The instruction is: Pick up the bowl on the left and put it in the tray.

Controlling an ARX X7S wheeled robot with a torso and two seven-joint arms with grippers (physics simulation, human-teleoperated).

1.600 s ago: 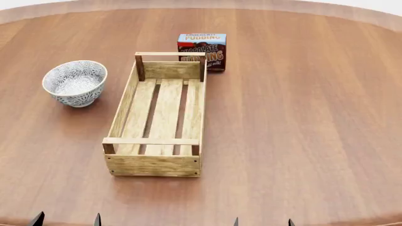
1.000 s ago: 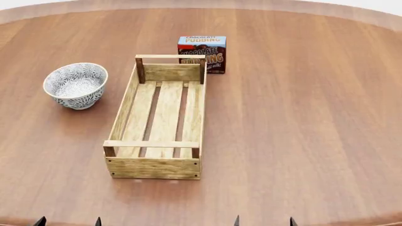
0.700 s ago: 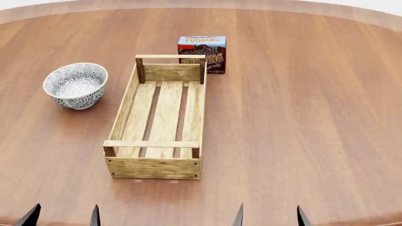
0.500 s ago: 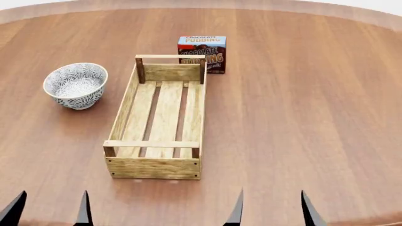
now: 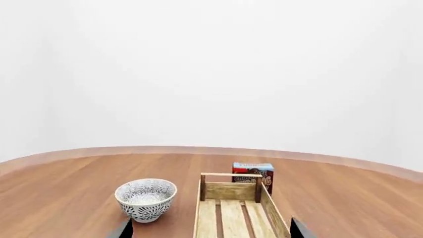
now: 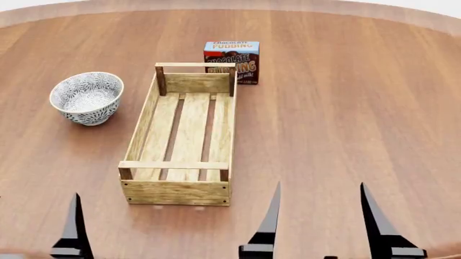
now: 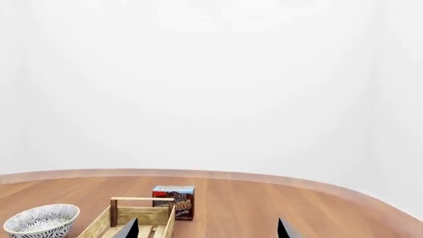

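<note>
Left gripper (image 6: 36, 226), fingers spread and empty, sits nearer than the right to the grey-patterned round ceramic bowl (image 6: 86, 97), which lies ahead, left of the light-wood slatted tray (image 6: 183, 132).

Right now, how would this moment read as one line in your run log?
bowl: on table, left of tray | tray: empty | left claw: open | right claw: open | nothing held

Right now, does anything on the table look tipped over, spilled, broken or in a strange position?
Nothing stands out. The bowl sits upright and empty on the table, left of the tray, not touching it. The tray lies flat and empty. The pudding box stands upright just behind it.
</note>
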